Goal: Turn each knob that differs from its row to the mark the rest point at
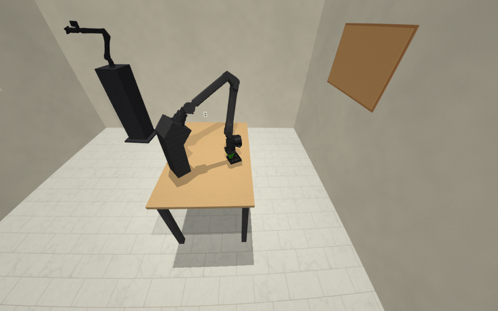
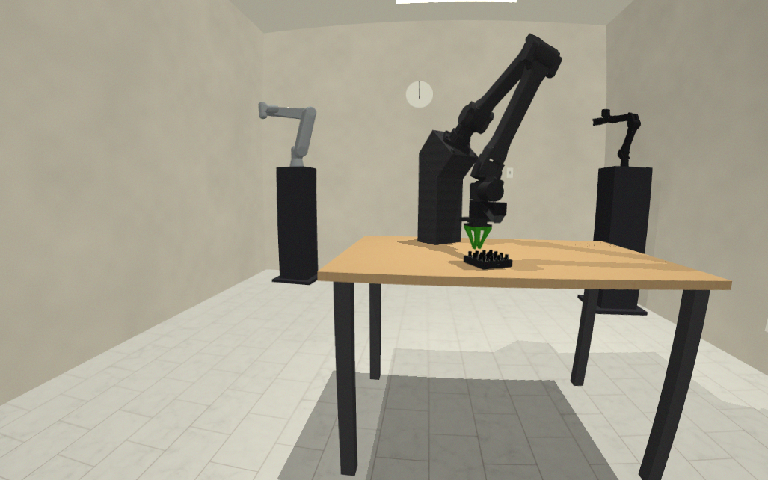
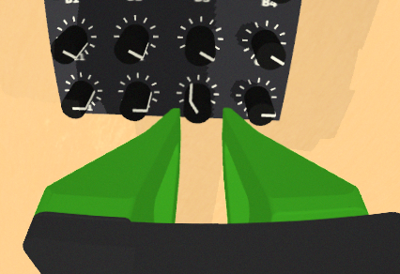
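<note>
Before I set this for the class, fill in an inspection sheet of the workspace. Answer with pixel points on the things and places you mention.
Surface: wooden table [image 1: 204,189] [image 2: 410,262], shadows across it.
Job's things: knob box [image 1: 234,158] [image 2: 488,264] [image 3: 169,68] on the table; in its front row, the third knob's line [image 3: 191,93] points differently from the other three.
Clutter: nothing seen.
Gripper [image 2: 476,247] [image 3: 201,121]: fingers parted, holding nothing, just above the box.
Cables: nothing seen.
Surroundings: two more arms on pedestals, wall clock [image 2: 419,94], pinboard [image 1: 370,63].
</note>
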You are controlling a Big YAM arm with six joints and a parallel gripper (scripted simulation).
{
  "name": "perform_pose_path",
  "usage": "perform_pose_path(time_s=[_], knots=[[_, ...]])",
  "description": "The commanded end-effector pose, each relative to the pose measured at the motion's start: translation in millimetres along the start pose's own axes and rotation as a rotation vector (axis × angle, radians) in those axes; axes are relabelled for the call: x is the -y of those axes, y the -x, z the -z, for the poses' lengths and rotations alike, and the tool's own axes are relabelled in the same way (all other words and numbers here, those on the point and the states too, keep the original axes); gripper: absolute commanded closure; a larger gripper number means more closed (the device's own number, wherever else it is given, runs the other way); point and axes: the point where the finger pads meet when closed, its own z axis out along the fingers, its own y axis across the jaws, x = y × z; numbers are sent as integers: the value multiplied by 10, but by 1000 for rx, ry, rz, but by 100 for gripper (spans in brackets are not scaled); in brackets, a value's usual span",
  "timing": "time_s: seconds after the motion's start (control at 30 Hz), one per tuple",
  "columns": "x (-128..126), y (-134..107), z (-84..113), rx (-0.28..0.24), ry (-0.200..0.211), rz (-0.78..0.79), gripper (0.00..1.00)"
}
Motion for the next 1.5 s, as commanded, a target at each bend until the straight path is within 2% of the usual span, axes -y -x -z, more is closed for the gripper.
perform_pose_path(time_s=[0.0, 1.47], knots=[[-53, -175, -11, -23, 6, -12, 82], [-60, -192, -16, -19, 6, -11, 82]])
